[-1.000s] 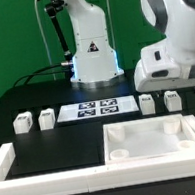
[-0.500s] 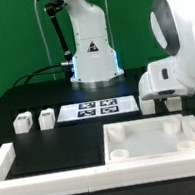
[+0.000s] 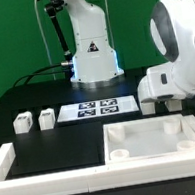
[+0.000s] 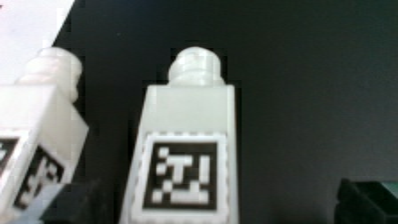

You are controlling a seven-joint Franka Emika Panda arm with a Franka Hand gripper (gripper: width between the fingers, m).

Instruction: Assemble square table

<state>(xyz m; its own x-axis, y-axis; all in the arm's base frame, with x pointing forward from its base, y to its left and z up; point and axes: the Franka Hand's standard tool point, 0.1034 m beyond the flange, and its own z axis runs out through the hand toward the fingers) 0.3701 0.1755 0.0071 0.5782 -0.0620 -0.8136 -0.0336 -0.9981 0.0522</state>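
The hand (image 4: 222,205) is held spread wide and empty, and only the dark tips of its fingers (image 4: 370,198) are seen in the wrist view. Between them lies a leg (image 4: 192,130), so the step in hand is judged to be the picking up of this leg.

For a sound grip, the hand should be centred over the leg's flat sides and lowered until the fingers reach well down them. It should only then be closed, squarely, so that the part is not twisted. A second leg (image 4: 45,110) lies just beside the first and should not be nudged or caught.

The legs are short, blocky pieces of smooth white plastic, each narrowed to a round stub (image 4: 198,66) at one end and faced with a black-white tag. Both lie just off the marker board (image 3: 97,109), on the exterior view's right of it. A third leg (image 3: 23,123) and a fourth leg (image 3: 47,118) lie beyond its opposite end.

In front of the marker board, nearer the camera, lies the square slab (image 3: 152,138), ribbed and round-socketed, against the low border wall (image 3: 14,163). Everything rests on the matt black table (image 3: 62,141).
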